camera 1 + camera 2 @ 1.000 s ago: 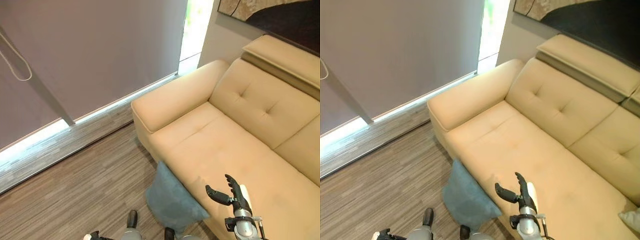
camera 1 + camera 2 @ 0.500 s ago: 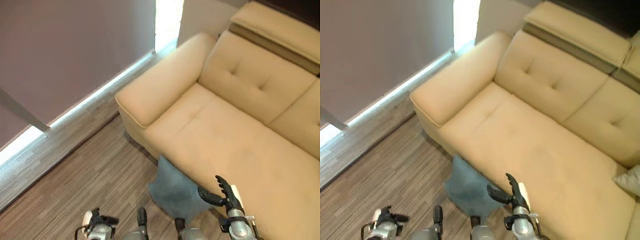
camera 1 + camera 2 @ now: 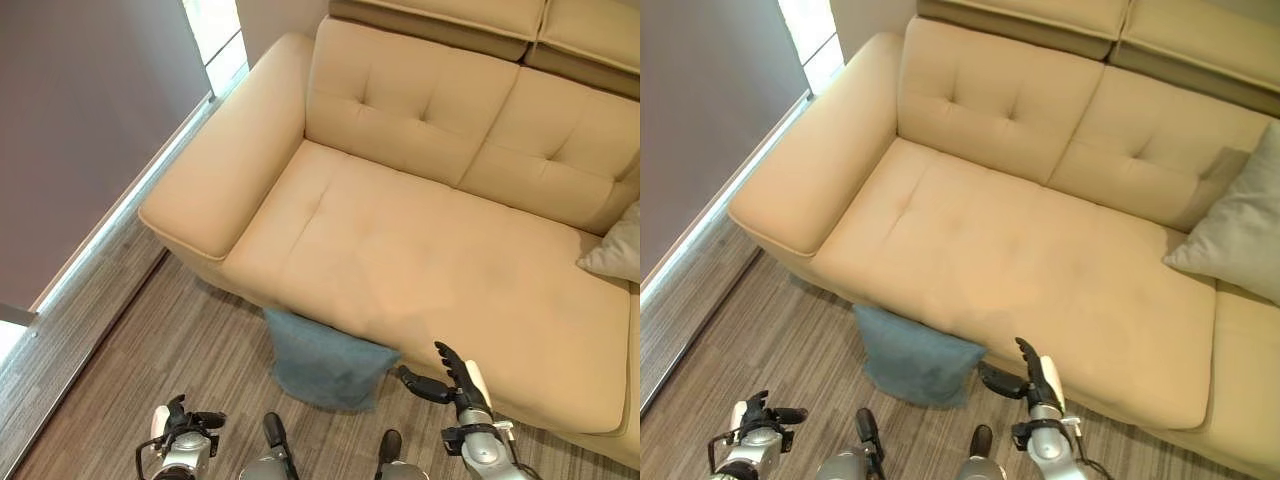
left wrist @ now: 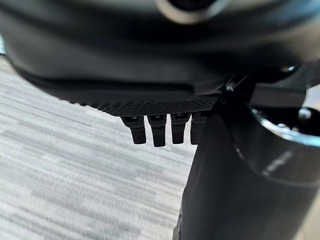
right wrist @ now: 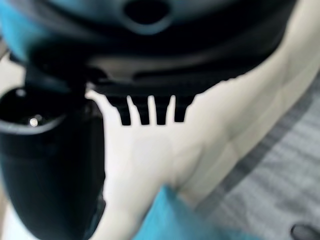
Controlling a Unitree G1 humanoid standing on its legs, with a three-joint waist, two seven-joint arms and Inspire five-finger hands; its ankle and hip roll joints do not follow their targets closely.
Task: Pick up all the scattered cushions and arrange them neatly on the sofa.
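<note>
The right hand [image 3: 455, 380] hovered low with fingers spread and straight, thumb stretched out toward the blue cushion [image 3: 322, 361], holding and touching nothing. The left hand [image 3: 758, 417] hung low over the wood floor [image 3: 120, 340], also empty, its fingers relaxed as its wrist view showed them.

Just beyond the right thumb and slightly to that hand's left, the blue cushion stood on the floor, leaning against the front of the sofa [image 3: 400, 250]. It looked light, soft and easily squashed, so it would probably sag if pinched by one corner; a hold across its upper edge, or one hand at each side, seemed the safer grip.

Farther off, well beyond the right hand and to its right, a grey cushion [image 3: 1240, 215] already rested on the seat against the backrest.
</note>
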